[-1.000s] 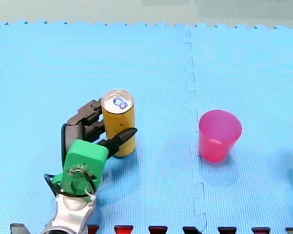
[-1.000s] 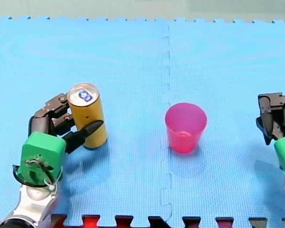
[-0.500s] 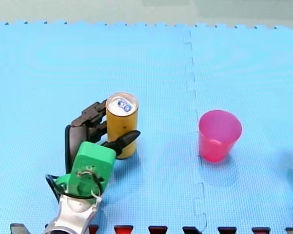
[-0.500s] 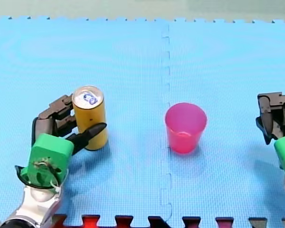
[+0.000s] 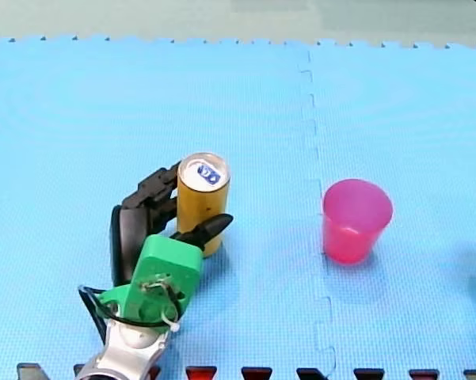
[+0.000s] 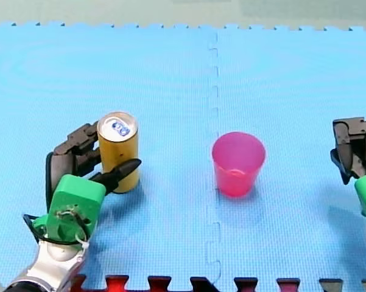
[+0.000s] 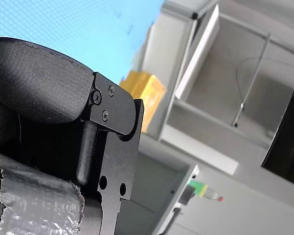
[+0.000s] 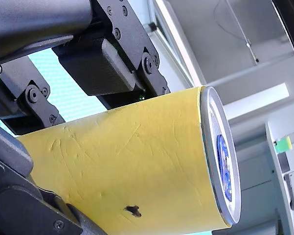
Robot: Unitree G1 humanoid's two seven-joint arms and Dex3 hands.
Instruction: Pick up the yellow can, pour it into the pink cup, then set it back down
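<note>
At the near-left of the blue foam mat, the robot's left hand is closed round the yellow can. Black fingers press on the can's left side and the thumb crosses its near side low down, so the can is pinched btw them. A green block sits at the wrist just behind, w/ the silver forearm running off the near edge.

The can stands roughly upright, its silver lid w/ a blue tab facing up. Can't tell whether its base touches the mat. The second wrist view shows the same grip from close up: black finger links lie against the yellow wall, which has shallow creases and a small dark mark.

The pink cup is well apart from the can, on its right. It's upright, mouth up, approx. mid-mat, its left side just at the zigzag seam that runs front to back.

Farther out, at the far right edge, the right hand is near the mat, well apart from the cup. Nothing seen in it; open or closed, can't tell.

A row of red and black tabs lines the mat's near edge.
</note>
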